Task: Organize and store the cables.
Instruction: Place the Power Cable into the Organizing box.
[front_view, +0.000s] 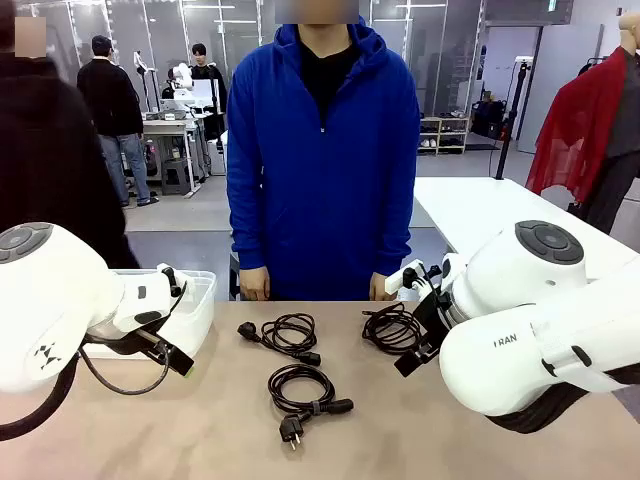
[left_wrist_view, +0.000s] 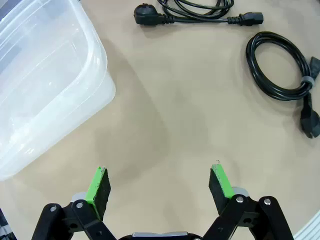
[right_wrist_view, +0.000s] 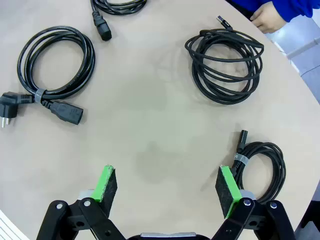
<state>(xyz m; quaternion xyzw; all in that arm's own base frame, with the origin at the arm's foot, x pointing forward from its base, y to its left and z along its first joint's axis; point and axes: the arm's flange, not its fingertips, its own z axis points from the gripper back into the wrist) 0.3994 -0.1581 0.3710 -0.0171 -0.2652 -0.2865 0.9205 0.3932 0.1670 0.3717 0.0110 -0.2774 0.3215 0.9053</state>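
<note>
The left gripper (left_wrist_view: 160, 182) hovers over the bare table (left_wrist_view: 165, 115), jaws wide with nothing between them. A clear bin (left_wrist_view: 75, 65) sits ahead of it, out past its left finger. Well ahead of its right finger lies a loose cable (left_wrist_view: 150, 13). Nearer, and farther out to that side, lies a tied cable (left_wrist_view: 251, 57), coiled, with its plug (left_wrist_view: 311, 122) trailing toward the gripper.

The right gripper (right_wrist_view: 162, 192) also stands wide and empty above the table. The tied cable lies ahead of its left finger. A thin coil (right_wrist_view: 225, 96) lies ahead of its right finger, and a small coil (right_wrist_view: 279, 167) lies just beside that finger. A person's hand (right_wrist_view: 267, 15) rests at the table edge beyond the thin coil.
</note>
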